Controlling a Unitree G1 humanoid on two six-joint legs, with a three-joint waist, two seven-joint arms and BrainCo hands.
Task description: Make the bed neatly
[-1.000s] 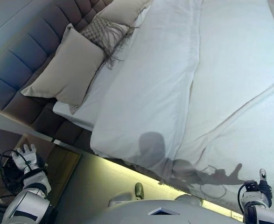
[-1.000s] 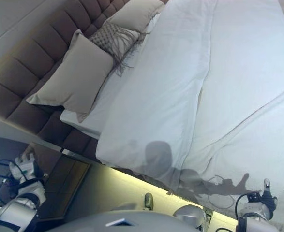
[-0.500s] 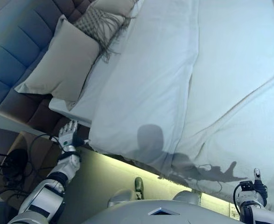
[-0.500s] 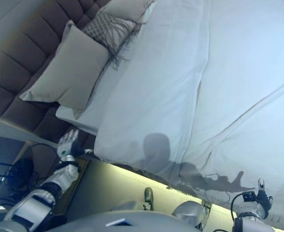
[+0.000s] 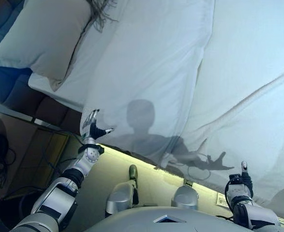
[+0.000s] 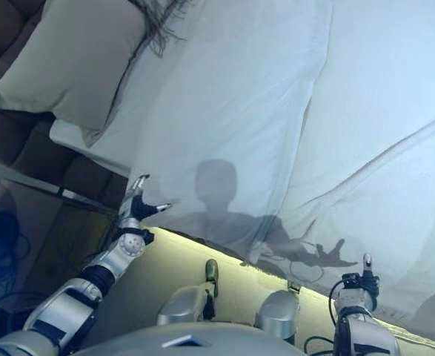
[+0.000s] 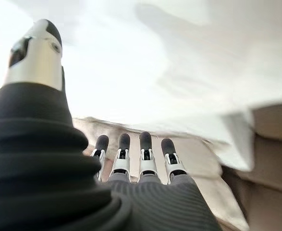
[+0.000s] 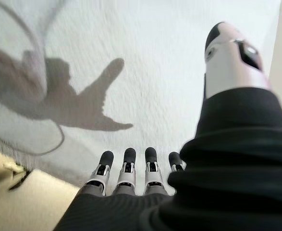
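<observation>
A white duvet (image 5: 151, 72) is lying spread across the bed, its near edge hanging over the bedside, with a long fold running from far to near down its middle and a diagonal crease crossing the right part. The left hand (image 5: 92, 129) is reaching up at the near-left corner of the duvet, fingers (image 7: 147, 147) straight and side by side, thumb held apart, gripping nothing; whether the tips are touching the cloth cannot be told. The right hand (image 5: 239, 181) is hovering at the near-right edge of the duvet, fingers (image 8: 126, 161) likewise straight and side by side, thumb raised, holding nothing. A beige pillow (image 5: 37, 38) is leaning at the far left against the padded headboard (image 6: 6, 26), a white sheet (image 5: 59, 87) showing beneath it. A bedside cabinet (image 5: 23, 145) is standing at the near left.
</observation>
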